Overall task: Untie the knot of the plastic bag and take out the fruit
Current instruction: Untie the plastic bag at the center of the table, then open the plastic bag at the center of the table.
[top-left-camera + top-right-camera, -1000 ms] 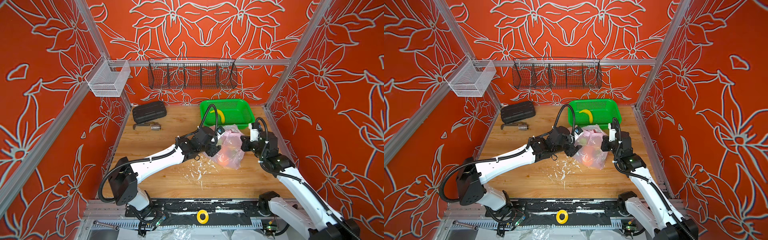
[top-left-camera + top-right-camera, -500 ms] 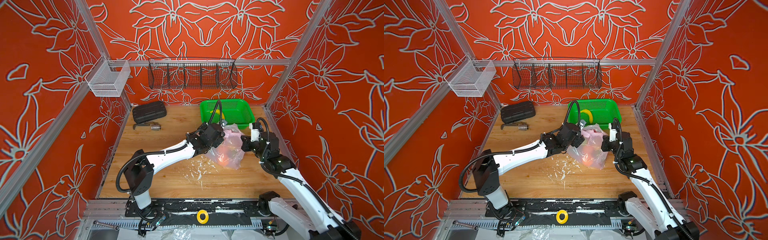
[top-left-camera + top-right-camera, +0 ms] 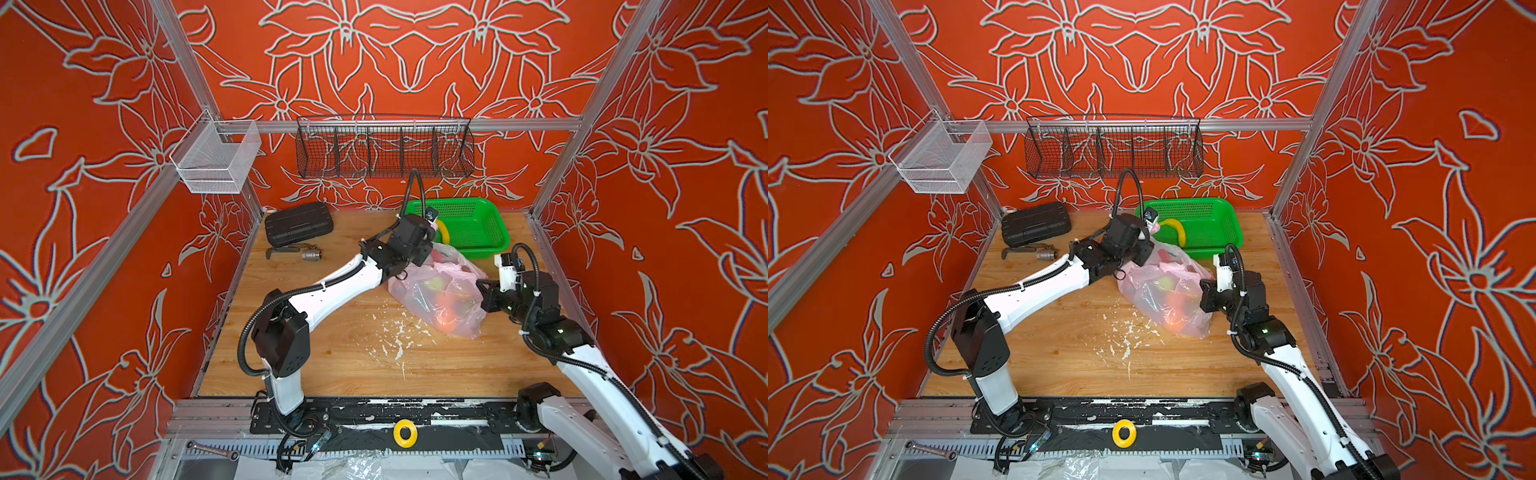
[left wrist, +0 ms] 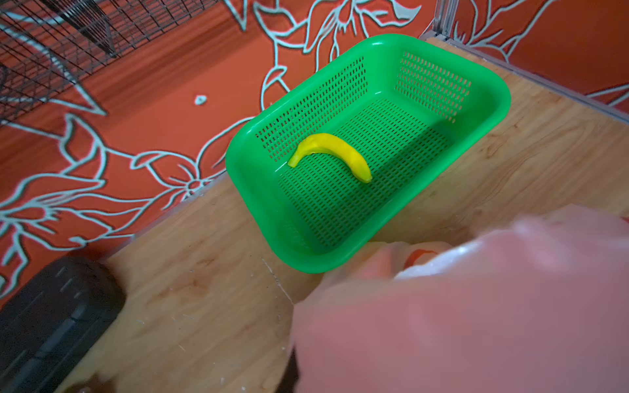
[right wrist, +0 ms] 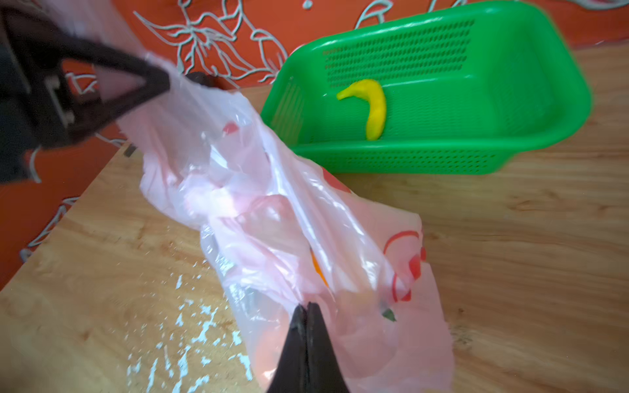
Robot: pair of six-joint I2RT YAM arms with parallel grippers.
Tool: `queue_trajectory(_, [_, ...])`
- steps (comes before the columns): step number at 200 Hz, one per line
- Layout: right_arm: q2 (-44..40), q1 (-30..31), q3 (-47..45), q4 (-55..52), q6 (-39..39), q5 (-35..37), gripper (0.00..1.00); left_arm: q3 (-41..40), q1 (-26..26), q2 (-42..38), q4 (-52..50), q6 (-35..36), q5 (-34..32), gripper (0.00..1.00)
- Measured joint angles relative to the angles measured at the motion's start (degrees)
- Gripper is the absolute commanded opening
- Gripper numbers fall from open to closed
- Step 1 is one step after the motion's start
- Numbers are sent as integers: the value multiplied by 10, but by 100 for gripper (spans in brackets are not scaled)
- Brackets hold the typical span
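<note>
While it lies on the pale wooden tabletop [image 3: 332,357], just in front of the green perforated plastic basket [image 3: 482,250], the thin translucent pink plastic bag [image 3: 440,291] is stretched between both arms. Orange and green fruit [image 3: 446,318] shows dimly through its film; the knot cannot be made out. The left gripper [image 5: 166,81] is clenched on the bag's raised upper end, and the right gripper [image 5: 308,311] is pinched tight on the film lower down. A curved yellow banana [image 4: 332,153] lies in the basket. White flakes [image 3: 395,338] litter the wood beside the bag.
</note>
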Motion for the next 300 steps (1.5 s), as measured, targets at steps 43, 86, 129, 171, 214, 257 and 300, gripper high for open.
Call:
queue_trajectory(43, [79, 45, -23, 40, 23, -102, 17, 29, 54, 0, -31, -65, 112, 0])
queue_trajectory(86, [111, 69, 19, -40, 23, -84, 49, 41, 58, 0, -38, -93, 169, 0])
queue_trajectory(129, [66, 69, 117, -61, -22, -7, 74, 41, 58, 0, -49, -108, 193, 0])
queue_trajectory(171, [158, 69, 238, -68, -85, 25, 84, 41, 58, 0, -51, -114, 201, 0])
queue_trajectory(214, [302, 69, 354, -120, -157, 37, 83, 41, 58, 0, -54, -117, 200, 2])
queue_trajectory(257, [395, 69, 391, -147, -174, 23, 38, 41, 58, 0, -58, -123, 201, 13])
queue_trajectory(300, [417, 70, 395, -153, -149, 35, 2, 29, 58, -8, -58, -138, 206, 47])
